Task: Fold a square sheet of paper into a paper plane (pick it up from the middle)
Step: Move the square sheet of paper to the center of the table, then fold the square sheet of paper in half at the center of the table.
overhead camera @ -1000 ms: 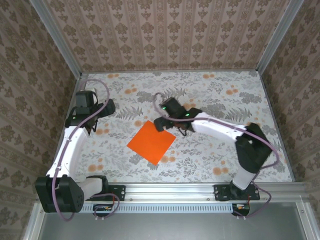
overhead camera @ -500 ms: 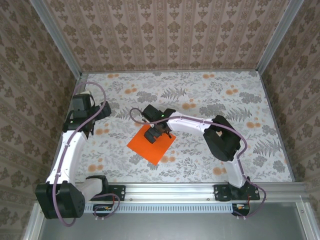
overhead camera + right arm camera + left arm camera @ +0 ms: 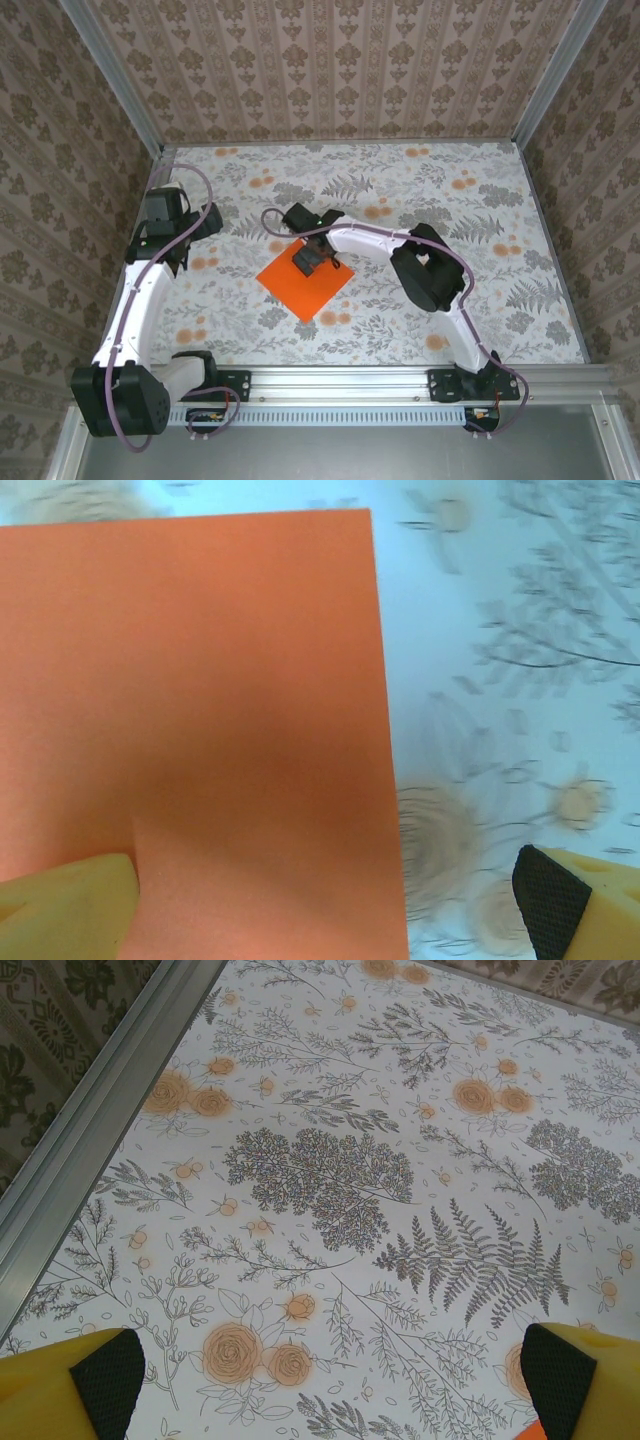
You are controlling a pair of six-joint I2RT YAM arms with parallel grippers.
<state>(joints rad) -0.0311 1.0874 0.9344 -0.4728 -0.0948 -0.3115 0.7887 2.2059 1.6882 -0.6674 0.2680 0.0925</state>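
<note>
From above, the square sheet of paper [image 3: 303, 285] lies flat as a bright orange diamond in the middle of the tabletop [image 3: 480, 200], with the right jaws wide open over its far half, gripping nothing, and the left jaws well off to the left. Through the left wrist camera those jaws gape empty above printed flowers [image 3: 232, 1352]. At the right wrist, plain uncreased orange spreads beneath the open jaws; light, floppy and slippery, it probably wants pinching mid-sheet.
</note>
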